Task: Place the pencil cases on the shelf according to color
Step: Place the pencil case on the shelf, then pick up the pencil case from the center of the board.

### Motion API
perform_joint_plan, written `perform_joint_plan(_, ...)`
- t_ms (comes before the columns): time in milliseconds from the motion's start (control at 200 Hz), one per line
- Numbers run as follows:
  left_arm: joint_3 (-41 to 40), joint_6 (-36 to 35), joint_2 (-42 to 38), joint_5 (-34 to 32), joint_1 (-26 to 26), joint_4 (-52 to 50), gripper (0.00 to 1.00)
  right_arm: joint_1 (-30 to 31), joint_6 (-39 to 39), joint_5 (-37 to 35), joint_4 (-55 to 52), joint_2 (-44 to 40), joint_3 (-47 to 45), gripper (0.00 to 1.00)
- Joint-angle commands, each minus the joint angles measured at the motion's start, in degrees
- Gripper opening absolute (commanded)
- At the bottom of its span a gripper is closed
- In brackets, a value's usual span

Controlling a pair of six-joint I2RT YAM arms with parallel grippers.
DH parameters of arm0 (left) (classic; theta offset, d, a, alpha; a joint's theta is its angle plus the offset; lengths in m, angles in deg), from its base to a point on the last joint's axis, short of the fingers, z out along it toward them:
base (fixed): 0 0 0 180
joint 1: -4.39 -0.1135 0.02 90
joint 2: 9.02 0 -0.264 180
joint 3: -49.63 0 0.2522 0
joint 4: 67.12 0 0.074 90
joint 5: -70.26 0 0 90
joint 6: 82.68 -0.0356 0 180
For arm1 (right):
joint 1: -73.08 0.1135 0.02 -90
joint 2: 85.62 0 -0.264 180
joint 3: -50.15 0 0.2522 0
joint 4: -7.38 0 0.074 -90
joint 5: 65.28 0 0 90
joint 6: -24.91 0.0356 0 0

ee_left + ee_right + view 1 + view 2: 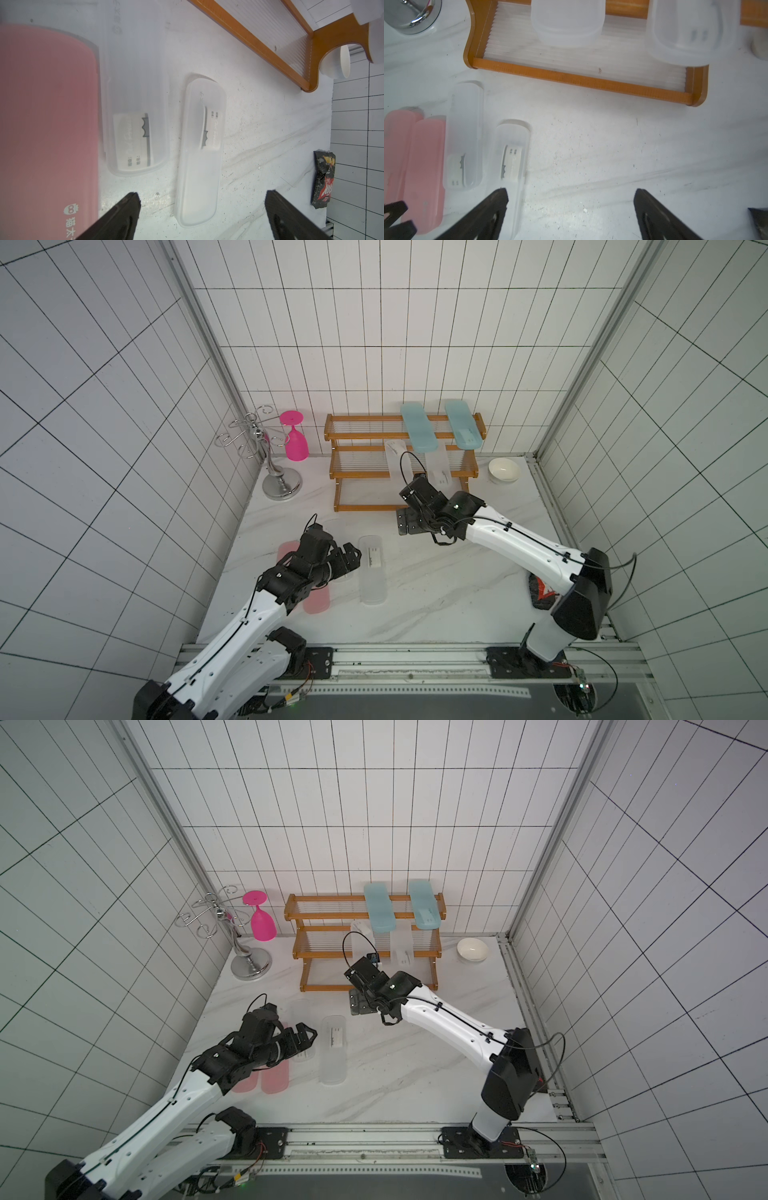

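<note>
Where the tiled walls meet, the white marbled table (pixel 436 605) is spread, and both arms are reached over it from the near rail. The left gripper (pixel 202 196) is held above the cases lying on the table's left part, its fingers set wide apart with nothing gripped between them. The right gripper (pixel 571 193) is pointed down at bare table just before the lowest tier, its fingers likewise spread wide and nothing held. The shelf (pixel 357 508) is stood against the back wall, its three tiers stepped toward the arms. To its left the silver wire stand (pixel 276 472) is placed. On the top tier two light blue pencil cases (pixel 417 427) (pixel 463 425) are laid side by side, their near ends overhanging the front rail. On the middle tier, just below them, two frosted pencil cases (pixel 397 458) (pixel 438 466) are laid the same way. On the table two more clear pencil cases (pixel 464 135) (pixel 512 153) are seen lying parallel, near but apart. Beside those, two pink pencil cases (pixel 396 145) (pixel 425 166) are set close together, partly covered by the left arm in both top views. A pink goblet (pixel 296 443) is hung upside down from the stand. A white bowl (pixel 504 470) is set right of the shelf, and a crumpled snack packet (pixel 324 178) is half hidden beside the right arm.
</note>
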Motion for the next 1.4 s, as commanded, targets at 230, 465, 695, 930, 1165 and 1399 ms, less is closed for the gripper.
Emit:
perform_joint_plan(230, 1.1, 0.5, 2.1, -7.3, -9.1, 2.5, 0.98, 5.6, 11.8, 5.5, 16.0, -8.3, -20.8, 0.99)
perform_joint_plan(465, 5.6, -2.4, 10.7, -5.6, -15.1, 3.4, 0.98, 10.3, 14.1, 6.3, 19.2, -1.1, -20.8, 0.99)
perform_joint_plan(695, 10.0, -4.1, 16.4, -5.9, -17.9, 0.3, 0.98, 13.8, 13.2, 6.6, 19.5, 8.9, -14.9, 0.99)
perform_joint_plan(930, 11.3, -5.1, 21.9, -5.2, -19.4, 0.0, 0.98, 16.2, 15.8, 7.0, 22.8, 15.5, -11.1, 0.99)
perform_joint_plan(1165, 12.4, -7.4, 26.5, -2.7, -19.4, 2.2, 0.98, 16.3, 15.0, 7.0, 21.8, 21.2, -7.9, 0.99)
perform_joint_plan(1399, 12.4, -6.2, 28.3, -5.4, -15.4, 2.3, 0.98, 14.9, 15.1, 5.5, 18.5, 21.7, -10.8, 0.99)
